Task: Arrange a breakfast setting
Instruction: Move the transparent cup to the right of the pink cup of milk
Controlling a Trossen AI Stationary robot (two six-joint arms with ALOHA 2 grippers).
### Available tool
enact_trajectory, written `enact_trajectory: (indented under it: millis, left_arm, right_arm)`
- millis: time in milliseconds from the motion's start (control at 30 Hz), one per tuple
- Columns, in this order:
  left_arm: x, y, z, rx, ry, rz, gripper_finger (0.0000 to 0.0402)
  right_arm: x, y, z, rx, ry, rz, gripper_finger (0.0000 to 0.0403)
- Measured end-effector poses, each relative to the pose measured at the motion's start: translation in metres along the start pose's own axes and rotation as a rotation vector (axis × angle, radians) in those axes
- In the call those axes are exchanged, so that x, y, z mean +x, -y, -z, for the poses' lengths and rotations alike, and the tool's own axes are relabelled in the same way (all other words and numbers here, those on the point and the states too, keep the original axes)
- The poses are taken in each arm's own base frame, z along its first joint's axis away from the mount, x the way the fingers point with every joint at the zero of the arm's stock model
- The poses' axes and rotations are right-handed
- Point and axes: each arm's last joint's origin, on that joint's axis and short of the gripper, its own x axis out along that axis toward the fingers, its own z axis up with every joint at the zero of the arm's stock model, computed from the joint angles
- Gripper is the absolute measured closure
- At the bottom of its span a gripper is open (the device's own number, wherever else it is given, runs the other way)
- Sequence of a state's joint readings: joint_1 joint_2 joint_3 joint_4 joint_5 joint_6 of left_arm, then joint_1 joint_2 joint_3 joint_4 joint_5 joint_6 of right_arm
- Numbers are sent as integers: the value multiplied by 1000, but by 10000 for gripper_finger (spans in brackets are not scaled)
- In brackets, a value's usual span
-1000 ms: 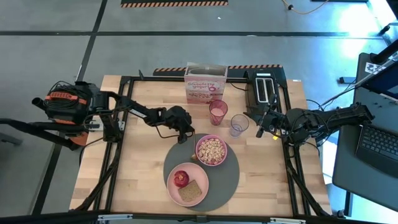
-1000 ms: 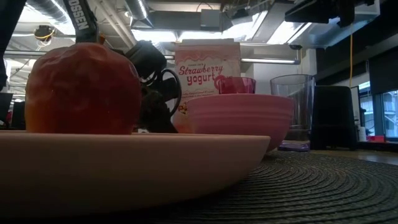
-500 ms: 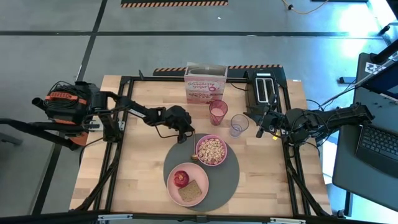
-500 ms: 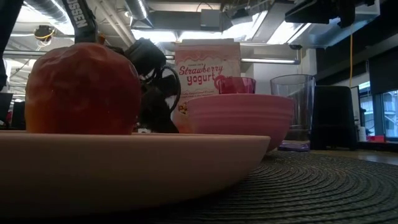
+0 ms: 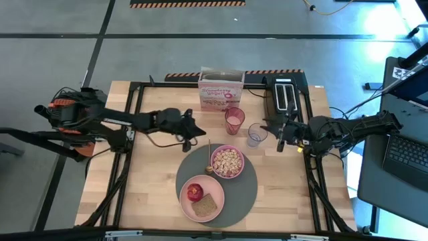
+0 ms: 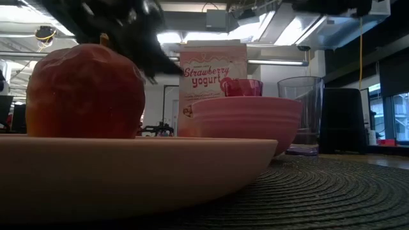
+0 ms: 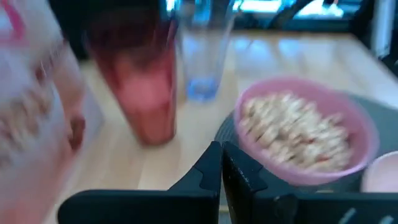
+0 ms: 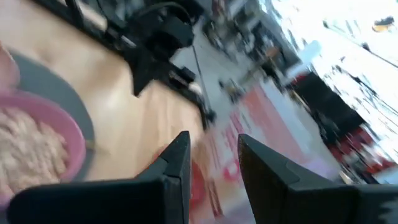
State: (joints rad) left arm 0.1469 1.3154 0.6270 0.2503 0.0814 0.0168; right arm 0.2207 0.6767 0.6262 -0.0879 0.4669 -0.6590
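Right now the left gripper (image 5: 194, 130) is clenched, nothing in it, fingers pressed flat together in its wrist view (image 7: 221, 174). It hangs over bare wood just off the far-left edge of the round dark-grey mat (image 5: 244, 194), arm stretching back to the table's left side. Small spoon (image 5: 208, 159) lies free on the mat, bowl end beside the pink bowl (image 5: 227, 161), handle pointing twd the table's far edge.

Pink bowl w/ cereal sits on the mat's far half. Larger pink plate (image 5: 186, 203) on the near half, overlapping the mat's left edge; red apple (image 5: 194, 191) and brown toast (image 5: 205, 206) on it, side by side. Low view: apple (image 6: 85, 91) looms up front on the plate rim (image 6: 128, 169).

Pink tumbler (image 5: 234, 120) and clear glass (image 5: 255, 134) stand upright off the mat, on the wood past the bowl, near each other. Pink-and-white cereal box (image 5: 220, 90) upright behind them at the far edge.

Right gripper (image 5: 279, 136) is released, fingers apart, holding nothing, just right of the glass. Black toaster (image 5: 285, 97) sits behind it.
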Motion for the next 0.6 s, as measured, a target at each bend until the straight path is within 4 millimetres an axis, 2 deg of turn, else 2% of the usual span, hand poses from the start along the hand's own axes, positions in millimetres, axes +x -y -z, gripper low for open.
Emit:
enact_trajectory:
  millis: [133, 267, 367, 500, 600]
  left_arm:
    - [-36, 21, -19, 71, 190, 19, 397]
    - [-66, 37, -19, 127, 337, 83, 397]
    - [-84, 40, -12, 147, 416, 99, 397]
    - [-103, 39, -1, 159, 507, 109, 397]
    - [-119, 36, 6, 183, 603, 106, 397]
  right_arm:
    - [1, 0, -8, 52, 194, -20, 299]
    - [0, -12, 4, 55, 354, 23, 299]
    - [-15, -6, 8, 80, 485, 94, 299]
    - [-38, -3, 13, 70, 671, 44, 299]
    - [-51, 1, 18, 67, 724, 41, 299]
